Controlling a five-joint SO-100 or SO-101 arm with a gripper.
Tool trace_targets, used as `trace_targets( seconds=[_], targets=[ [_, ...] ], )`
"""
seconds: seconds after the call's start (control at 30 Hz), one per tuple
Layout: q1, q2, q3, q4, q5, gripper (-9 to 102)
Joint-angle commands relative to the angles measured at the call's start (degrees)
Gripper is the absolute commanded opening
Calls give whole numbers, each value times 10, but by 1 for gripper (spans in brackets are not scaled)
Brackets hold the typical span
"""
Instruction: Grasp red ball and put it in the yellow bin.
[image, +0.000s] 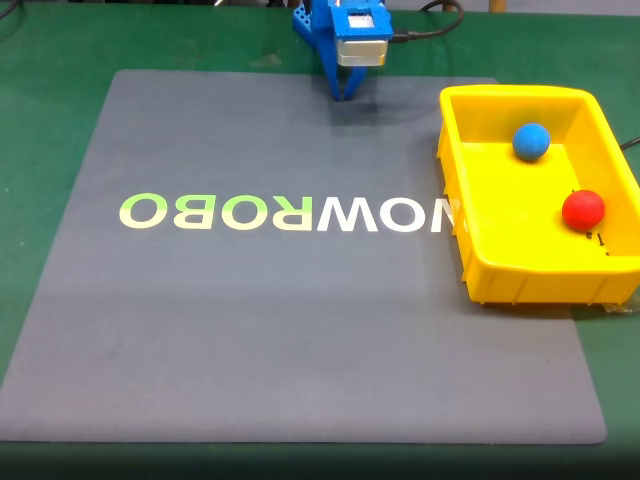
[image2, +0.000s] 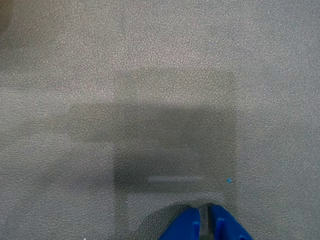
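Resting inside yellow bin (image: 480, 270), red ball (image: 583, 209), well apart from clenched, empty pincer (image: 344, 94).

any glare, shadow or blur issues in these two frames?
Fixed view: even light, sharp; red ball and blue ball read clearly in the yellow bin, mild sheen on the mat lettering. Wrist view: soft blocky shadow on the grey mat, gripper tips slightly blurred at the bottom edge.

Fixed view sits high on the side opposite the arm, tilted down at the whole grey mat (image: 300, 330), so its lettering reads upside down and the arm is at 12 o'clock. Wrist view looks straight down, super close, blue fingers (image2: 220, 227) at 6 o'clock. Both share that mat (image2: 150, 75).
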Motion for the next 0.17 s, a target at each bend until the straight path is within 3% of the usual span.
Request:
trace_targets(
  seconds=[0.0, 0.13],
  targets=[
    [-1, 9, 18, 2, 4, 0],
    [-1, 9, 18, 3, 4, 0]
  ],
)
